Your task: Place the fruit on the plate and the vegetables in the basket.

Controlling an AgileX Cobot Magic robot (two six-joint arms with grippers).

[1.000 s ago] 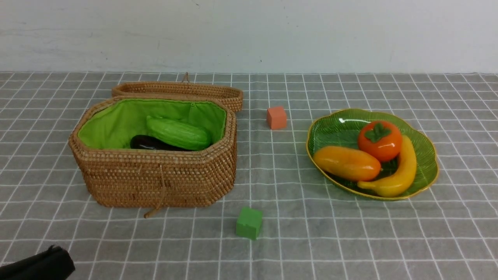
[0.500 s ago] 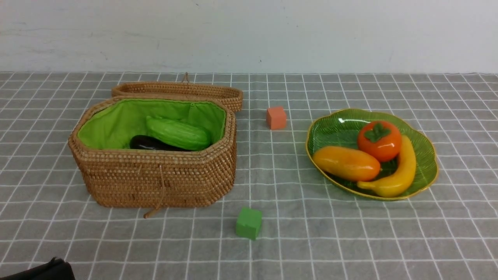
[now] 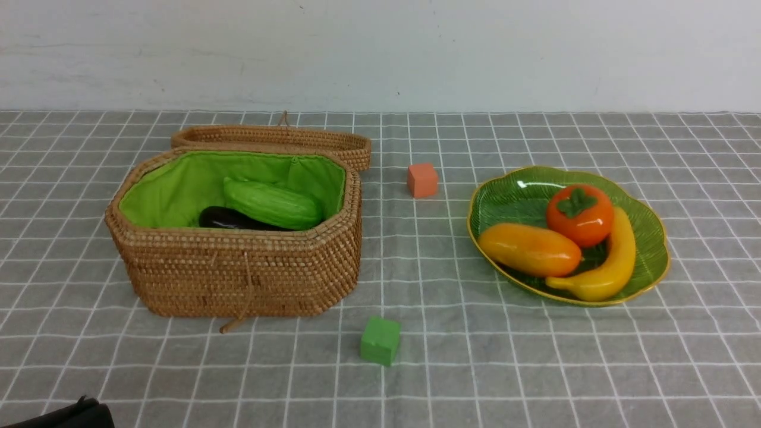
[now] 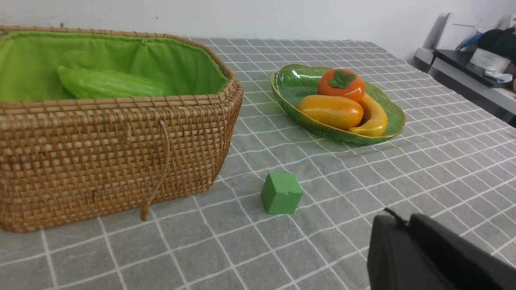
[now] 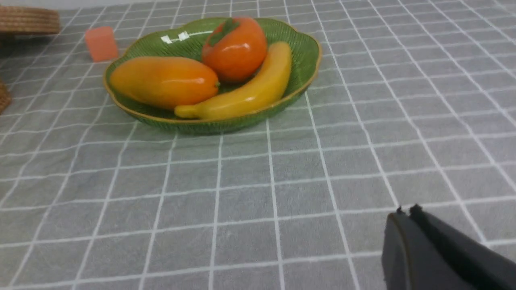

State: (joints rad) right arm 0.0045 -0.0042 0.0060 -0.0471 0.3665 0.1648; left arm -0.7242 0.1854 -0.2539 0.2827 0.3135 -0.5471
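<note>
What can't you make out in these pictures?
- Radish: not visible in any view; the basket wall may hide it.
- Eggplant: front view, mostly hidden by the gourd and basket rim.
- Left end effector: left wrist view, cut off by the frame edge.

left: open tan wicker basket (image 3: 238,270) holding green ridged gourd (image 3: 273,204), dark purple eggplant (image 3: 229,219) | right: green glass plate (image 3: 511,190) holding orange persimmon (image 3: 580,215), oblong mango (image 3: 529,249), yellow banana (image 3: 606,261) | near centre: green cube (image 3: 380,340) | far centre: orange cube (image 3: 422,180)
</note>
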